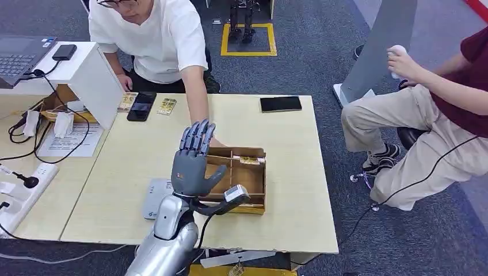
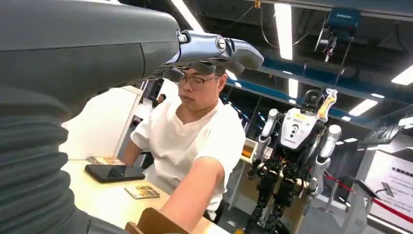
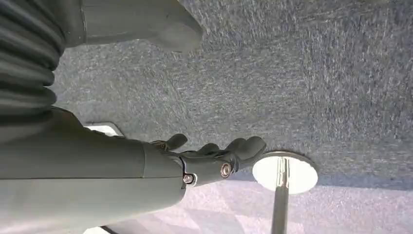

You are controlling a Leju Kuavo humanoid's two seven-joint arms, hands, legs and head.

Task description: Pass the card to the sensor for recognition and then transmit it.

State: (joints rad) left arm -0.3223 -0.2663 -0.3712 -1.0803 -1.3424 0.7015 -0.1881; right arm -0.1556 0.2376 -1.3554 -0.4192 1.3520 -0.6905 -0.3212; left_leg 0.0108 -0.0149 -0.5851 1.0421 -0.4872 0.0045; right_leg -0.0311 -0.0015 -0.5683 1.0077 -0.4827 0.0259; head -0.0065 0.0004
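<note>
My left hand (image 1: 193,164) is raised above the light wooden table (image 1: 299,230), palm flat, fingers pointing up and holding nothing. Just behind it sits a brown compartment box (image 1: 260,185) with a patterned card (image 1: 251,160) lying in a far compartment. A person in a white shirt reaches an arm (image 1: 198,103) down to the box, their hand hidden behind mine. A flat grey sensor pad (image 1: 154,199) lies left of the box. In the left wrist view my fingers (image 2: 214,51) stretch before that person. My right hand (image 3: 214,161) hangs over carpet, empty, fingers loosely bent.
Two more cards (image 1: 167,106) (image 1: 126,102) and a black phone (image 1: 141,106) lie at the table's far edge, another phone (image 1: 280,104) at far right. A white angled stand (image 1: 98,83), laptop (image 1: 20,54) and power strip (image 1: 23,195) sit left. A seated person (image 1: 437,115) is right.
</note>
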